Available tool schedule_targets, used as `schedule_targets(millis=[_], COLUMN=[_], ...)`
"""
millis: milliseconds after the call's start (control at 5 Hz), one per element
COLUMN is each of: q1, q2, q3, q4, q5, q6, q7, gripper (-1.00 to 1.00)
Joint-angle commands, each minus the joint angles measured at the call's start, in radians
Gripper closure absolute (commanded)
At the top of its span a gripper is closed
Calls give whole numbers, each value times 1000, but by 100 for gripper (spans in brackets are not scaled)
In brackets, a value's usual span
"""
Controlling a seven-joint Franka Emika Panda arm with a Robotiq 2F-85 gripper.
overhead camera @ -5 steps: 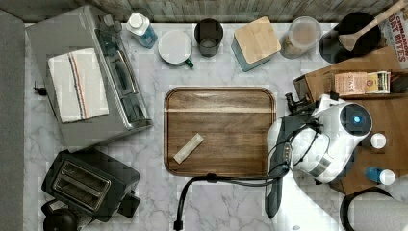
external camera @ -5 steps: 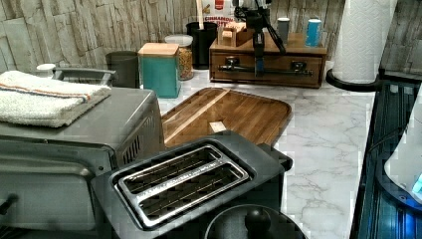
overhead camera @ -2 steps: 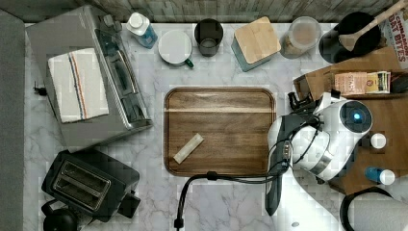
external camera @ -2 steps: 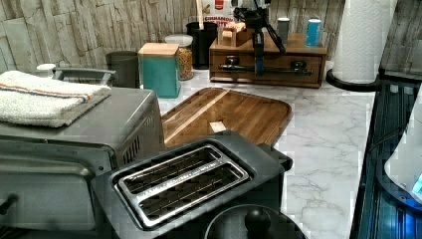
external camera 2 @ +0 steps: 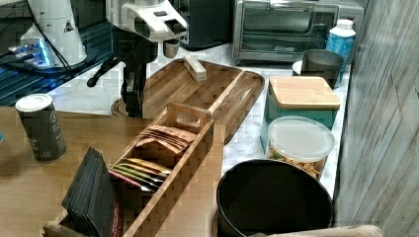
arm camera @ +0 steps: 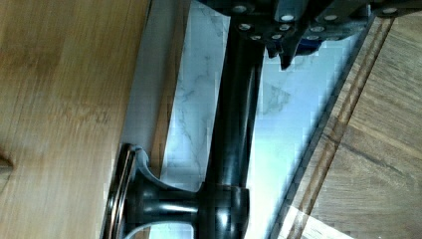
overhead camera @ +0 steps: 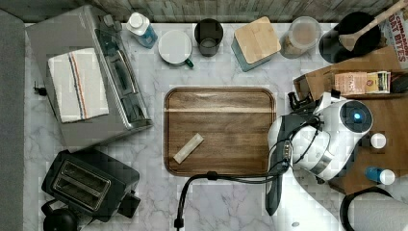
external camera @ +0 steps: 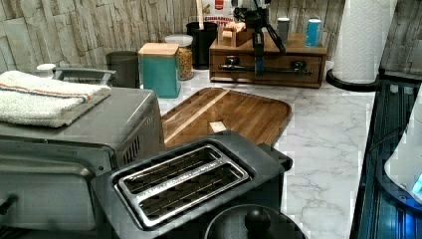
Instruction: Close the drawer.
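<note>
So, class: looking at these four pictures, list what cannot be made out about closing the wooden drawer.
- Whether the medium-brown wooden drawer is fully shut: left view, too distant.
- Black gripper fingers, open or shut: too small.
- Drawer front: top view, white robot arm covers it.

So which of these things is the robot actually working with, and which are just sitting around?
In the job:
- the drawer, in the wooden cabinet
- the gripper, at the drawer's handle bar

Lying about:
- serving tray
- toaster
- toaster oven
- teal canister
- paper towel roll
</note>
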Motion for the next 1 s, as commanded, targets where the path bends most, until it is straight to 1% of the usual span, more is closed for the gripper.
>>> schedule_targets(millis=[200, 400, 600, 800, 1000], q1=[-69, -68, -97, -74, -74], q2=[111, 111, 106, 110, 110], q3=[-46, -47, -16, -40, -41], q4=[275, 275, 275, 275, 275], q5=[-10, -9, -32, -14, -14], q6=[257, 257, 257, 257, 257], q7=[-51, -52, -37, -48, -49], gripper=[100, 100, 100, 100, 100])
